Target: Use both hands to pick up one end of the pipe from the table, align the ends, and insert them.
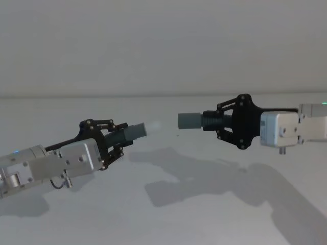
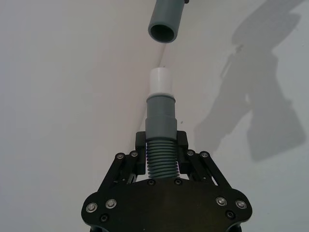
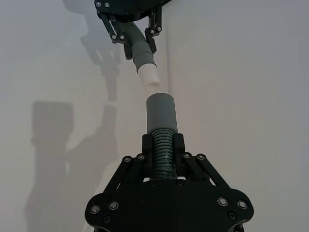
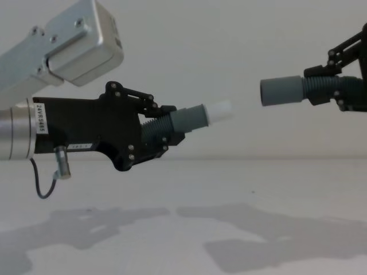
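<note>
hands clamp both pipe pieces aloft, left hand (image 4: pixel 166 133) tilting white tip (image 4: pixel 219 112) toward right hand's (image 4: pixel 328 87) level collar (image 4: pixel 281 91).

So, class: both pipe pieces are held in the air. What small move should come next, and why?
Probably tilt the left gripper so its white tip lines up with the collar mouth held by the right gripper. A gap separates them, and the tip sits lower and angled.

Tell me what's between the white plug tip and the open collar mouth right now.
Nothing: in the chest view an open gap separates the white tip, held by the left gripper, from the collar mouth, held by the right gripper.
</note>
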`<state>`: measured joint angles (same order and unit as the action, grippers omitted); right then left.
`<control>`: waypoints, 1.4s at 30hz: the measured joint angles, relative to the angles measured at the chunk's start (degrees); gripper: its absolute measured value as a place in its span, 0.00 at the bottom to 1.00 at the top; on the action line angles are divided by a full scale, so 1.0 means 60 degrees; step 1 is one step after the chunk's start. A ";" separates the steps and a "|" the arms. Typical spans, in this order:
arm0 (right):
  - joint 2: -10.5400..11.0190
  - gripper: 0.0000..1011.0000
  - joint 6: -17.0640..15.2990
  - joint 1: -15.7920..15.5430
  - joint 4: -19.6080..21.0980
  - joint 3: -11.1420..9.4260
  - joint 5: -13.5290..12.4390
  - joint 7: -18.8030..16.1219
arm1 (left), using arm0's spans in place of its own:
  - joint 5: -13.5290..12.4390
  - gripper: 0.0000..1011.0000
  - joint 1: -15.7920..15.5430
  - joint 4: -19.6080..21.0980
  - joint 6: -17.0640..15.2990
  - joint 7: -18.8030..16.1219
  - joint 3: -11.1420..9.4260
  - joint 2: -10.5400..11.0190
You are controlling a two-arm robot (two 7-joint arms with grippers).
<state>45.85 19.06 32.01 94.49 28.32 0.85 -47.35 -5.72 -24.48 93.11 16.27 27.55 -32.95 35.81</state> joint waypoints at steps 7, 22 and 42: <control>-0.0191 0.22 -0.0050 0.0210 -0.0207 0.0184 0.0007 -0.0090 | 0.0000 0.32 0.0000 0.0000 0.0000 0.0000 0.0000 0.0000; -0.0523 0.22 -0.0065 0.0611 -0.0636 0.0577 0.0018 -0.0303 | 0.0000 0.32 0.0000 -0.0001 0.0000 0.0000 0.0000 0.0000; -0.0831 0.22 -0.0028 0.0995 -0.1103 0.0966 -0.0004 -0.0468 | 0.0000 0.32 0.0000 0.0000 0.0000 0.0000 0.0000 0.0000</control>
<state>40.86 18.89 37.99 87.87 34.11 0.83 -50.15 -5.72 -24.48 93.11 16.27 27.56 -32.94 35.81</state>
